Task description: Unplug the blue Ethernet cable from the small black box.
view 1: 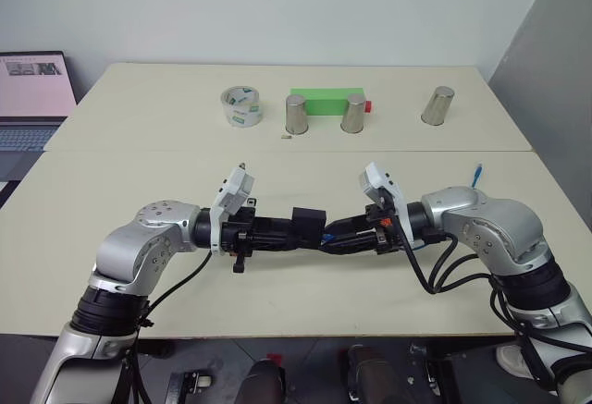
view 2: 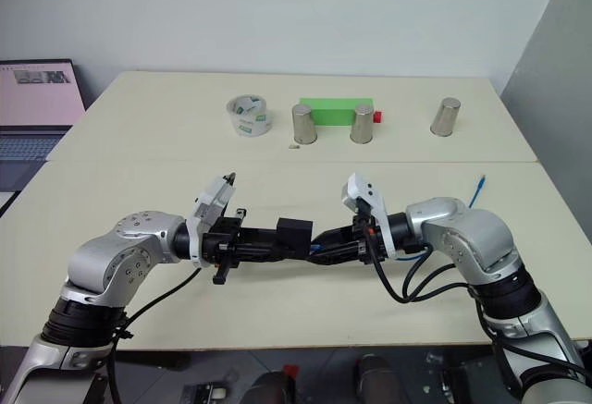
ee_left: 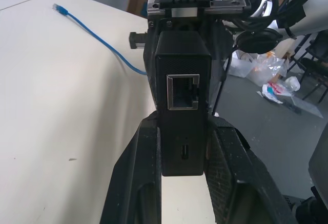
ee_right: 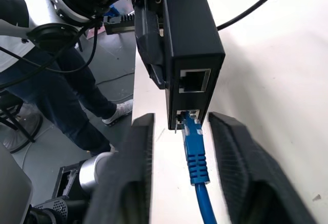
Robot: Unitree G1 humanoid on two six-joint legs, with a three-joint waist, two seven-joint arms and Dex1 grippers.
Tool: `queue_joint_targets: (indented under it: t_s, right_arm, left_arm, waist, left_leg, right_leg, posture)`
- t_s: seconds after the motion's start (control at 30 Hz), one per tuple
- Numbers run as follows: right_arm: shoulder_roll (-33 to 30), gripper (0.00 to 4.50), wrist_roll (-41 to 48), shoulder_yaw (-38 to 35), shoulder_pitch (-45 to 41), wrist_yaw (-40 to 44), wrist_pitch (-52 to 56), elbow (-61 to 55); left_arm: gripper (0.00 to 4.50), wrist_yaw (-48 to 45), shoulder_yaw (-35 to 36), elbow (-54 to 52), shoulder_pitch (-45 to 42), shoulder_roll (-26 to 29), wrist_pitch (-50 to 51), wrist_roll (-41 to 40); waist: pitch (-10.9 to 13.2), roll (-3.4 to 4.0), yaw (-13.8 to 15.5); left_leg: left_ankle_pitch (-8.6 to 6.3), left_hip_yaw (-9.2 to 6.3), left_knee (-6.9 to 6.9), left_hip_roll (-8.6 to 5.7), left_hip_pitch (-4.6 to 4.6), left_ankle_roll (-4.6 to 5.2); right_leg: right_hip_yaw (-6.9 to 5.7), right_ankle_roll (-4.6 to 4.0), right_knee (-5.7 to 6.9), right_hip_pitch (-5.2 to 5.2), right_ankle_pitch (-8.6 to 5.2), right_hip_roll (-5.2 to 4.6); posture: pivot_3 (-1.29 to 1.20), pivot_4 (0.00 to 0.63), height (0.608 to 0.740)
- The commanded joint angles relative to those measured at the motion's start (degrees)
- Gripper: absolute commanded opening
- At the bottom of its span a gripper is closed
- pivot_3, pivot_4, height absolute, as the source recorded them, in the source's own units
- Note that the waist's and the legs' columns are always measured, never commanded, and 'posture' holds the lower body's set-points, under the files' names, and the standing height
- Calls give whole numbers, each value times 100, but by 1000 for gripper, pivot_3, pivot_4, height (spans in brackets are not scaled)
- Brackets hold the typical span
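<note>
Both arms met level mid-table: left gripper pinched the box; right gripper's jaws spread around the still-plugged cable.

Head pair looks down; wrist cameras (close) face small black box

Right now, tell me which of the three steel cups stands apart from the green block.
The steel cup at the far right of the table. The other two steel cups stand just in front of the green block.
</note>
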Motion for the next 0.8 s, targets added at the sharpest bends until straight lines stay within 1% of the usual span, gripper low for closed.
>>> queue_joint_targets:
  t_s: [0.03, 0.57, 0.7, 0.8]
  right_arm:
    - [-80, 2294, 127, -93, -46, 69, 52, -200]
    - [-152, 2294, -7, -72, -93, 123, -29, 132]
    - [-135, 1474, -13, -65, -110, 126, -24, 170]
    - [-118, 634, 32, -77, -117, 120, 39, 151]
  left_arm:
    - [772, 12, 58, -173, -53, 8, -11, -45]
    - [772, 55, 11, -227, -7, -28, -40, -36]
    - [772, 39, -5, -225, 8, -25, -63, -17]
    - [772, 26, -11, -237, 29, -14, -78, -10]
  waist:
    - [0, 0, 1]
    - [0, 0, 0]
    - [0, 0, 0]
    - [0, 0, 0]
  left_leg:
    - [0, 0, 0, 0, 0, 0]
    - [0, 1, 0, 0, -1, 0]
    - [0, 1, -1, 0, -2, 0]
    - [0, 1, 0, 0, -3, 0]
  right_leg:
    - [0, 0, 0, 0, 0, 0]
    - [0, 0, 0, -3, 0, 0]
    - [0, 0, 1, -4, 0, 0]
    - [1, 0, 0, -4, 0, 0]
  posture:
    - [0, 150, 740]
    - [0, 150, 740]
    - [0, 150, 740]
    - [0, 150, 740]
